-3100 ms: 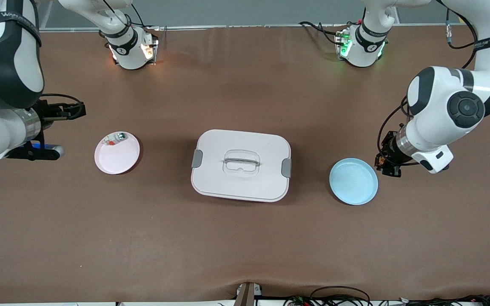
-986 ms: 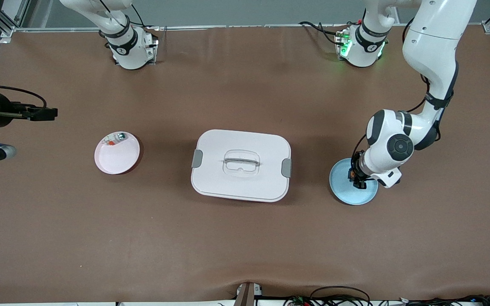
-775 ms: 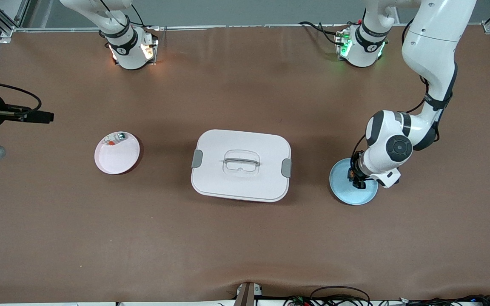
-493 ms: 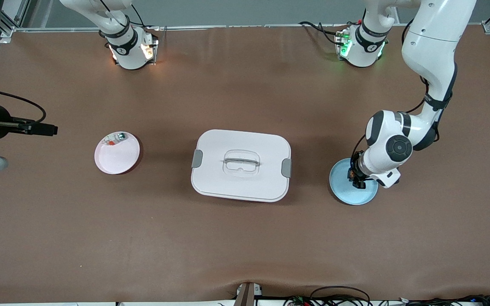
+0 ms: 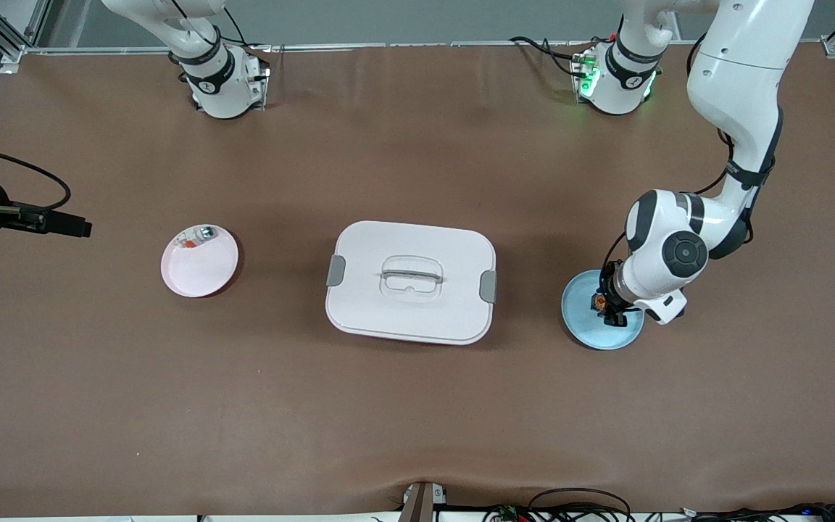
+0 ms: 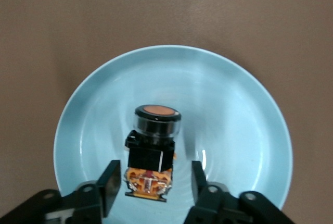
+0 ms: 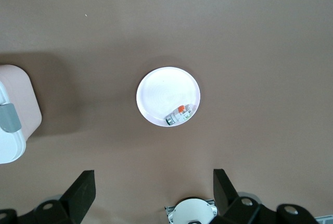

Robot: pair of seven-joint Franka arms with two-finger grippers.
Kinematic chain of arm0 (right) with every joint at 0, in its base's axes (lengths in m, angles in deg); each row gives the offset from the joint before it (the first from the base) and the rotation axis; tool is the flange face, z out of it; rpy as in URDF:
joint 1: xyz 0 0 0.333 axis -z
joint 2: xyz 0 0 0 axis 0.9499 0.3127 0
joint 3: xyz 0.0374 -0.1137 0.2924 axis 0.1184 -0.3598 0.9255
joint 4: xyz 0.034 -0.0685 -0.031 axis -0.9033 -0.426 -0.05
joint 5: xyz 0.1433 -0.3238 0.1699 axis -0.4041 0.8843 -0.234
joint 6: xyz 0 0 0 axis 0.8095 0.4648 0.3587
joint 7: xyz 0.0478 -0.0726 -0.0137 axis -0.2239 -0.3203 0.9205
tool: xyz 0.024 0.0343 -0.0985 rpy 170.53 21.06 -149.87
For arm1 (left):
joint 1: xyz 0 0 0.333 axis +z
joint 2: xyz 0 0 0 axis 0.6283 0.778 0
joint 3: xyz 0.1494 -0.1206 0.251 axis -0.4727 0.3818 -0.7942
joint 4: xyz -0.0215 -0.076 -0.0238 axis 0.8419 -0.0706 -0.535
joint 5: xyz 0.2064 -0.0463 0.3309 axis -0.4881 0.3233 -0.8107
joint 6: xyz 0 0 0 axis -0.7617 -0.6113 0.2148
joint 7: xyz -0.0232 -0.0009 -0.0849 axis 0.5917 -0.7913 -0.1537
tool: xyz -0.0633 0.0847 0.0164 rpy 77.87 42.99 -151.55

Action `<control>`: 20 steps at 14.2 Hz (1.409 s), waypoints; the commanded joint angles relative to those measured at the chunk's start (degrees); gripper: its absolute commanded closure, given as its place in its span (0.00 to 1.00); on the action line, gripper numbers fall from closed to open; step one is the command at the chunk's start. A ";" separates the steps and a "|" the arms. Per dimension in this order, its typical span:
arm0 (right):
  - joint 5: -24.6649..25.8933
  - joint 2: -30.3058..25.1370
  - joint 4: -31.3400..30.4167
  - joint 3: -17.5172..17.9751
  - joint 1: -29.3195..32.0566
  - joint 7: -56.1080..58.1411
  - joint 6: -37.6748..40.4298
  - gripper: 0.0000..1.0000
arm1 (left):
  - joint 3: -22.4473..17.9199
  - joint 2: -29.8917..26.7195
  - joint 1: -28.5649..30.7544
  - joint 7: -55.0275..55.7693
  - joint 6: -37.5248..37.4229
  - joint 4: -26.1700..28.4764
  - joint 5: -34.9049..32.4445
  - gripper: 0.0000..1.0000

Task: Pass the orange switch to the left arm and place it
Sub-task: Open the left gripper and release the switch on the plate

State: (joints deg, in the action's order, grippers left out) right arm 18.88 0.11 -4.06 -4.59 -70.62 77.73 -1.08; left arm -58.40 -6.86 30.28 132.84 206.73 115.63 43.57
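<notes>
With the switch (image 6: 152, 153) lying on the blue plate (image 6: 244, 104), long axis running out between its parted, untouching fingers, the left gripper (image 6: 154, 191) hangs low; the right gripper (image 7: 154, 190) waits spread wide near the pink plate (image 7: 161, 91).

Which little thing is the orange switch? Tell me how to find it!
Find the big white box mid-table, then the blue plate beside it, toward the left arm's end. The orange switch lies on that plate, between the left gripper's open fingers: black, with a round orange end, unlike the white-green-red piece on the pink plate.
</notes>
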 commanded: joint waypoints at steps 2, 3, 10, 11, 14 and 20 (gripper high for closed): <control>-0.97 -9.16 -11.42 0.34 0.51 -1.07 -6.72 0.00 | 0.21 0.38 0.56 1.51 -0.50 -2.78 -1.69 0.00; -0.97 -11.19 -13.88 0.26 0.60 -1.07 -8.31 0.00 | 0.21 0.12 0.39 1.51 -0.50 -3.05 -1.60 0.00; -0.88 -15.34 -14.61 0.08 0.86 -0.98 -7.80 0.00 | 0.12 -0.41 0.82 1.60 -1.64 -5.33 -1.08 0.00; -0.97 -15.26 -14.70 0.17 0.95 -0.98 -8.06 0.00 | -0.05 -0.93 1.00 1.34 -2.86 -5.51 -0.99 0.00; -1.06 -15.34 -15.32 0.25 0.86 -1.07 -9.20 0.00 | 0.03 -2.07 2.84 -0.59 -5.42 -6.66 0.15 0.00; -1.06 -15.34 -15.93 0.17 1.04 3.83 -12.28 0.00 | -0.49 -7.79 3.99 -32.98 -5.42 0.02 6.13 0.00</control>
State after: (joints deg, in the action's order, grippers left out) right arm 18.86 -13.73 -18.32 -4.91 -70.59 78.54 -12.46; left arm -58.76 -11.32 34.14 108.32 201.71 111.98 48.67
